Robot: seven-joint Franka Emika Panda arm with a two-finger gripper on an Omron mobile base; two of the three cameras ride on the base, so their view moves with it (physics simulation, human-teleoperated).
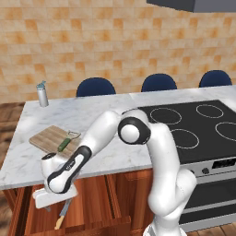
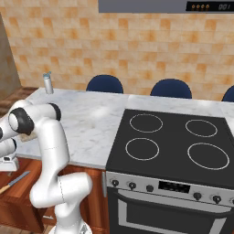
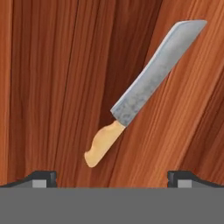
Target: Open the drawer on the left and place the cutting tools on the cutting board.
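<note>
One tool is already where it belongs: the peeler lies on the cutting board on the marble counter, so what remains for us is the knife, flat on the floor of the open drawer. Our gripper hangs over that drawer with its jaws spread wide and empty; in the hand view the two fingertips sit far apart at the bottom, and the knife lies slantwise between and beyond them, tan handle nearest us, grey blade running away toward the upper right.

To do this well, we judge we should shift forward until the fingertips straddle the knife near where handle meets blade, and roll the wrist so the jaws close across its narrow width rather than along its length. Then we descend straight until the tips nearly touch the wood before closing, since the knife lies low and a shallow pinch could slip off it.
</note>
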